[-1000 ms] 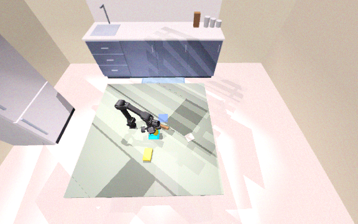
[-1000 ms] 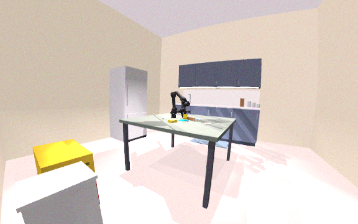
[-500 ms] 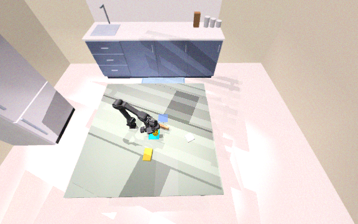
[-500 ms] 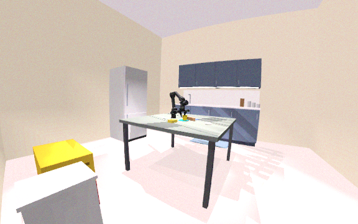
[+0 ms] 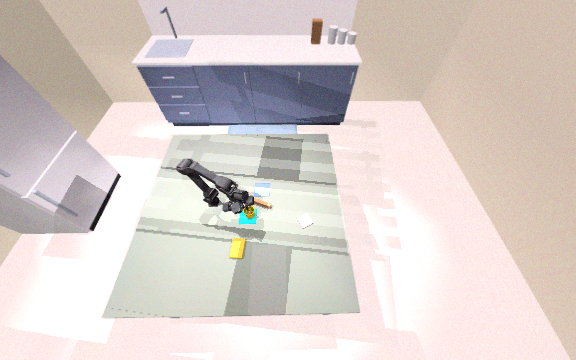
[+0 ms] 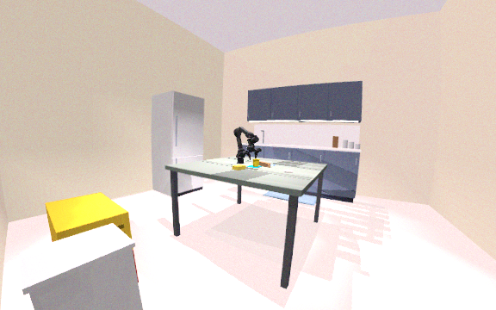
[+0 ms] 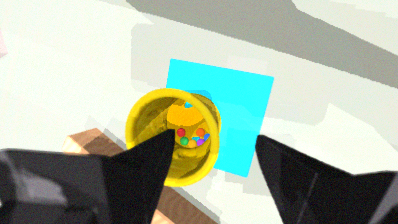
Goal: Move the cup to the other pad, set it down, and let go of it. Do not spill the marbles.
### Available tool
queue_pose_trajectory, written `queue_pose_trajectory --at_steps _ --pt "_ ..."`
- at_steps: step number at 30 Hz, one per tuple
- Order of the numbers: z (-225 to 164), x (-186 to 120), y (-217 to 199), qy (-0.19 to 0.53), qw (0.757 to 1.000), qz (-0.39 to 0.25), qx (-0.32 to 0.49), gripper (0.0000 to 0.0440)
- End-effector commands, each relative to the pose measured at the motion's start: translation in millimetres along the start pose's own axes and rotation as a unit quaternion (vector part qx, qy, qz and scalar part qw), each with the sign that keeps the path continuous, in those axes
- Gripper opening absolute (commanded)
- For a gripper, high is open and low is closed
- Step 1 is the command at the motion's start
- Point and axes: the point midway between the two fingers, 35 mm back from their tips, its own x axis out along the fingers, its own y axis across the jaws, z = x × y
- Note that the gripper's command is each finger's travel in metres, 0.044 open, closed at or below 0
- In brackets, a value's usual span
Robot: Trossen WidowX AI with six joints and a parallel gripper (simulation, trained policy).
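Observation:
The yellow cup (image 5: 249,213) (image 6: 256,163) (image 7: 192,162) stands upright on the cyan pad (image 5: 243,221) (image 7: 240,110). Several coloured marbles (image 7: 192,139) lie inside it near the bottom; none shows outside. My gripper (image 7: 215,138) is open above the cup, its fingers well apart with nothing held. In the wrist view one fingertip overlaps the cup's mouth and the other is beyond the rim, over the pad's edge. The light blue pad (image 5: 262,190) lies bare, farther back on the table.
A wooden block (image 5: 263,203) (image 6: 265,164) (image 7: 85,141) lies close beside the cup. A yellow block (image 5: 237,248) (image 6: 238,167) lies nearer the table's front in the top view. A small white square (image 5: 305,220) lies to the right. The arm reaches in from the left.

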Motion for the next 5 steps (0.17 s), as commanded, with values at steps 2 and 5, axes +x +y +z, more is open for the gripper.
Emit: queue_pose_trajectory --at_steps 2,5 --pt "3.7 -11.7 1.3 -0.005 1.000 0.016 0.010 0.0281" --pt "7.7 -21.8 2.6 -0.012 0.999 0.027 0.014 0.0312"
